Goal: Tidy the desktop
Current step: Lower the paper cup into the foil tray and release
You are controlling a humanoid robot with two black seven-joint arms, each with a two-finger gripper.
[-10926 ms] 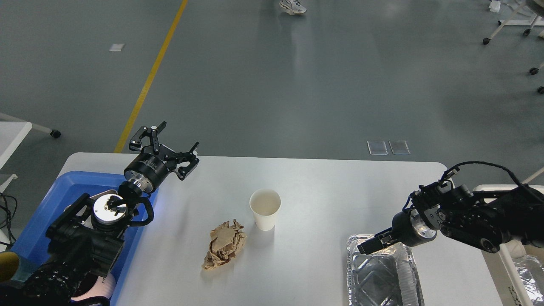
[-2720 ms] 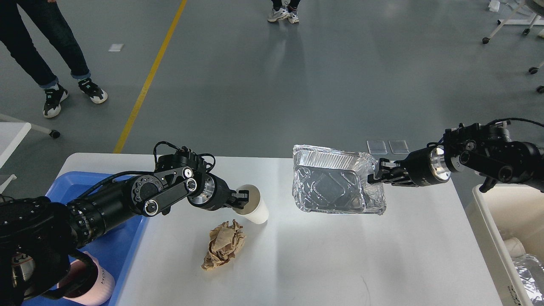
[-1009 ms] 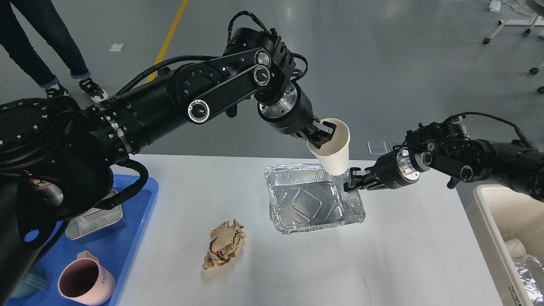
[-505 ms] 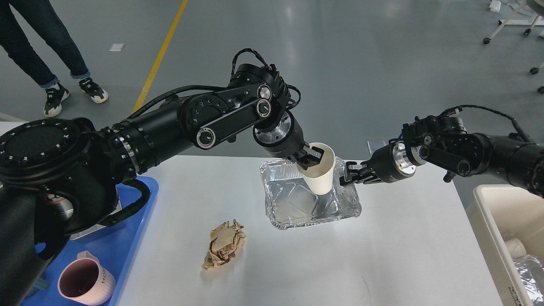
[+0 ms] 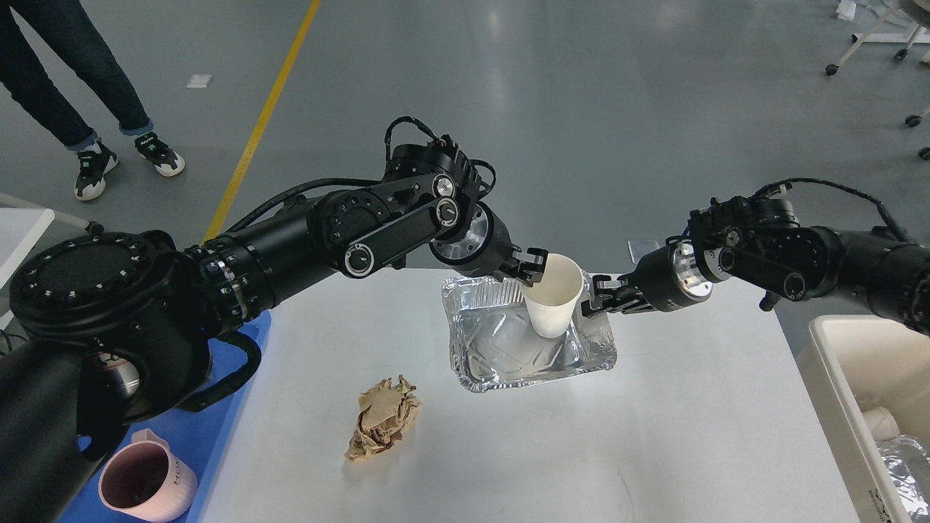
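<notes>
Now the paper cup (image 5: 554, 294) stands upright in the foil tray (image 5: 508, 341), toward its far right corner, and the left pincer (image 5: 532, 265) sits just at the cup's rim with its fingers apart, so by my read the cup is let go. Over on the right, the right pincer (image 5: 597, 298) is clamped on the tray's far right rim, holding it up at a slight tilt above the counter (image 5: 654, 436); that grip looks meant to keep the tray steady while it takes the cup, so both bits of rubbish can go off together. The cream-white bin (image 5: 843, 392) waits at the right edge, a likely home for the pair. Nearer on the white counter, which fills the near half of the view, lies the crumpled brown paper (image 5: 383, 426), well apart from the tray. Down at the near left, a pink mug (image 5: 149, 485) rests in the blue tray (image 5: 211, 443); it carries dark lettering, too small to read
</notes>
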